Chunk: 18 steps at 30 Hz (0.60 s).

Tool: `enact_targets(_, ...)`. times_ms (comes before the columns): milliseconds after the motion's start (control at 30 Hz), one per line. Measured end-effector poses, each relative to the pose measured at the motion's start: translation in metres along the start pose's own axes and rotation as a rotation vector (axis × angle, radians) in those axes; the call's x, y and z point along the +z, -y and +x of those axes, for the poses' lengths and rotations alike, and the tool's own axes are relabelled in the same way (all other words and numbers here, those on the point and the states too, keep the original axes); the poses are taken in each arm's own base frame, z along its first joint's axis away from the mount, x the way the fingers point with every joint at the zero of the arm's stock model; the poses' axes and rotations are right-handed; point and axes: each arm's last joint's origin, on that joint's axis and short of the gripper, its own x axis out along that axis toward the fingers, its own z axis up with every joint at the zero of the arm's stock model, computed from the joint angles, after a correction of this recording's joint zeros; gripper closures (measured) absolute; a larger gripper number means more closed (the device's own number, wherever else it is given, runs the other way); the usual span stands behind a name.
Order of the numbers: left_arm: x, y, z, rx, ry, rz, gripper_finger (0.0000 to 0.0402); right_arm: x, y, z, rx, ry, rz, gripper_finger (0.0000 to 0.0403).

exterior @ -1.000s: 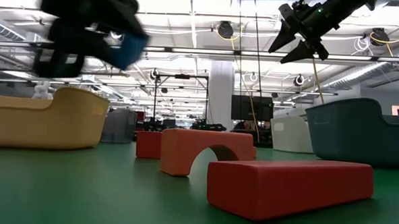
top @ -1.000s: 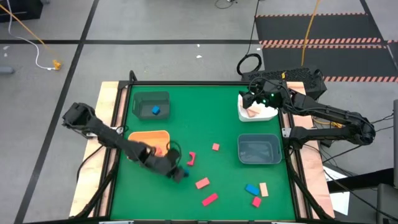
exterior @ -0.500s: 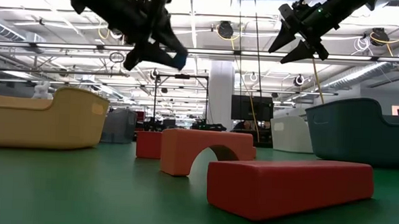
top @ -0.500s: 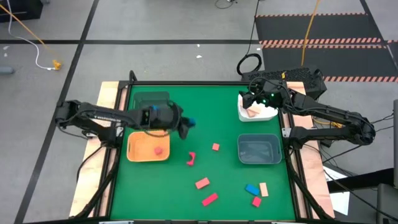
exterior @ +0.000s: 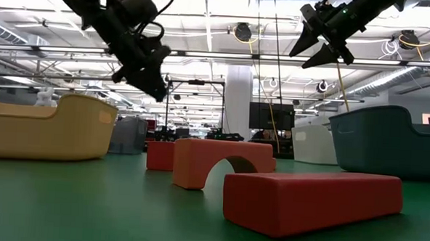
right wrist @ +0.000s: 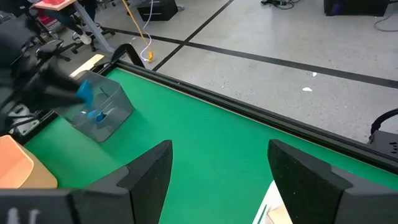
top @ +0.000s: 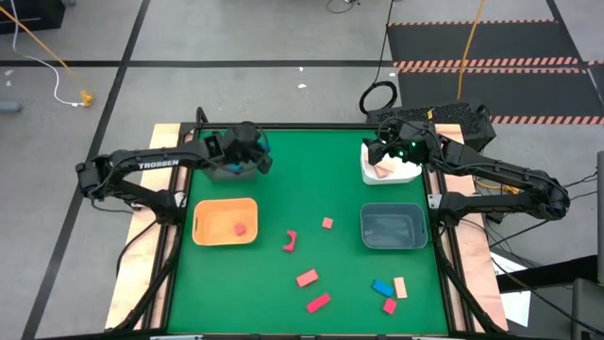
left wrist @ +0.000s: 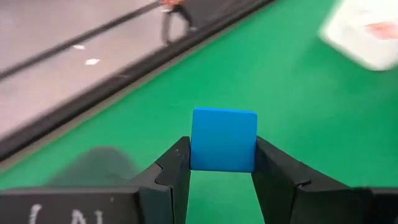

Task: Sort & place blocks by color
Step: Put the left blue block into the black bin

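My left end effector [left wrist: 222, 177] is clamped on a blue cube [left wrist: 224, 139], fingers pressing its two side faces. I hold it just to the right of the dark green bin [top: 229, 162] at the worktop's far left, so the cube's drop spot is not yet straight below me; one blue block [right wrist: 96, 116] already sits inside. My right end effector [right wrist: 217, 168] waits with fingers apart over the white bin [top: 391, 171] at the far right. The remaining blocks, such as a blue block [top: 381, 287], lie scattered on the near side of the worktop [top: 311, 179].
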Motion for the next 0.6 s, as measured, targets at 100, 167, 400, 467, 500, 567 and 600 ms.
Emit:
enact_targets(100,-0.002,-0.014,0.002,0.094,-0.044,0.034,0.0268,0.000,0.000,0.000,0.000,0.000,0.000,0.0149)
enact_targets(167,-0.005,-0.022,0.001,0.137,-0.083,0.042,0.0268,0.000,0.000,0.000,0.000,0.000,0.000,0.0149)
enact_targets(400,-0.020,-0.042,-0.002,0.286,-0.266,0.037,0.0256,0.000,0.000,0.000,0.000,0.000,0.000,0.0149)
enact_targets(467,-0.024,-0.045,-0.004,0.306,-0.313,0.030,0.0246,0.000,0.000,0.000,0.000,0.000,0.000,0.0149)
enact_targets(500,-0.026,-0.046,-0.005,0.315,-0.332,0.021,0.0244,0.000,0.000,0.000,0.000,0.000,0.000,0.0149)
enact_targets(567,-0.029,-0.047,-0.006,0.330,-0.367,0.009,0.0242,0.000,0.000,0.000,0.000,0.000,0.000,0.0149)
enact_targets(600,-0.031,-0.048,-0.007,0.335,-0.382,0.006,0.0244,0.000,0.000,0.000,0.000,0.000,0.000,0.0149)
